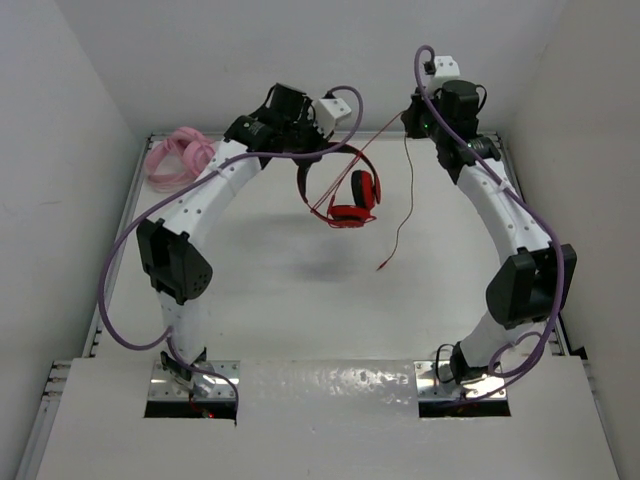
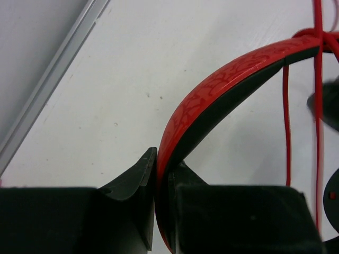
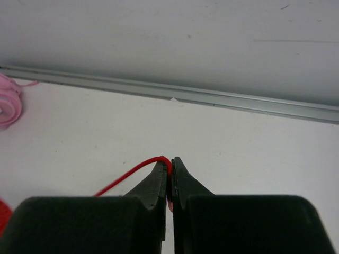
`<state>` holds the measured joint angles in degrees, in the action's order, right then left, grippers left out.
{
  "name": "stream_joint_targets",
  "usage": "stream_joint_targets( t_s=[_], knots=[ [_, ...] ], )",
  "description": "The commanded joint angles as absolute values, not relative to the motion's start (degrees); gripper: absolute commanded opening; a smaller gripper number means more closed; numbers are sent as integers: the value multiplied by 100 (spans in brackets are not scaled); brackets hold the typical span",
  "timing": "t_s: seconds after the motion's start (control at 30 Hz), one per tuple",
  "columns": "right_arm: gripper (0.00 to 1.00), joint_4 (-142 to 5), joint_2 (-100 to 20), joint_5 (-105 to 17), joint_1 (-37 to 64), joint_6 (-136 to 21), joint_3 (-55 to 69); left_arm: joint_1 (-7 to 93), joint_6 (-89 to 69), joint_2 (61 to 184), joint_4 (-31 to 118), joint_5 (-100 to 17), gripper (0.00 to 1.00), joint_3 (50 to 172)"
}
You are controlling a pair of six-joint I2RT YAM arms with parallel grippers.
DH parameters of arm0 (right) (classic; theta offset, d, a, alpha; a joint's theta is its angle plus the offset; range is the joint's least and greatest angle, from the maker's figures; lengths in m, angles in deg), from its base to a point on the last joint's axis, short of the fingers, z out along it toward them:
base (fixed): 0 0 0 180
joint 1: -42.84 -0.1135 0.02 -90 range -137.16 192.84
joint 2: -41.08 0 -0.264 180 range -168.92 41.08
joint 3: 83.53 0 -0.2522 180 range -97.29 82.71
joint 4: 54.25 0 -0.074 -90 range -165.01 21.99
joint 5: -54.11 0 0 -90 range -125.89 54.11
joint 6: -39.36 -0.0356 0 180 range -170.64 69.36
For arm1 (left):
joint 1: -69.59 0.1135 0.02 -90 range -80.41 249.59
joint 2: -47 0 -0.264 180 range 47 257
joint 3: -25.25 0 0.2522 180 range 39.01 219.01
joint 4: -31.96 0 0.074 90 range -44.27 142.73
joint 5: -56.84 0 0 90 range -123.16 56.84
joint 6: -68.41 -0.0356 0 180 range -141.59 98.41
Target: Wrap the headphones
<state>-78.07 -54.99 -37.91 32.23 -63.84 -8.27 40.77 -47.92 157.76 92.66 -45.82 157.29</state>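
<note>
The red headphones (image 1: 352, 195) hang in the air above the back middle of the table. My left gripper (image 1: 306, 160) is shut on their red-and-black headband (image 2: 222, 90), with the earcups dangling below. The thin red cable (image 1: 405, 200) runs taut from the headband up to my right gripper (image 1: 410, 122), which is shut on it (image 3: 132, 172). The cable's free end hangs down to the table (image 1: 382, 266). A cable turn crosses the headband in the left wrist view (image 2: 317, 37).
A pink coiled bundle (image 1: 175, 155) lies at the back left corner and shows in the right wrist view (image 3: 8, 106). A metal rail (image 3: 212, 95) and white walls (image 1: 60, 150) edge the table.
</note>
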Motion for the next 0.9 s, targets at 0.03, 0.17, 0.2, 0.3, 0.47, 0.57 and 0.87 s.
stream_joint_targets(
  t_s=[0.03,0.17,0.2,0.3,0.47,0.57,0.87],
  knots=[
    [0,-6925,-5393,-3571,3510,-6856,-642,4094,-4532,15388,9960,-5223,0,16152],
    [0,-6871,-5420,-3756,3537,-6936,-493,4085,-4314,15388,10013,-5311,0,16355],
    [0,-6854,-5411,-3764,3546,-6954,-440,4085,-4234,15388,10004,-5337,0,16477],
    [0,-6600,-5411,-4299,3546,-7059,-89,4103,-3734,15414,9978,-5617,0,16932],
    [12,-5301,-5411,-5846,3458,-7902,1053,4111,-2881,15449,9837,-5750,0,17821],
    [12,-4649,-5393,-5769,3090,-8061,1660,4111,-2722,15397,9741,-5855,0,18016],
    [10,-3233,-5955,-5575,2123,-8711,2259,4103,-2678,15300,9688,-5768,0,18095]
  ],
)
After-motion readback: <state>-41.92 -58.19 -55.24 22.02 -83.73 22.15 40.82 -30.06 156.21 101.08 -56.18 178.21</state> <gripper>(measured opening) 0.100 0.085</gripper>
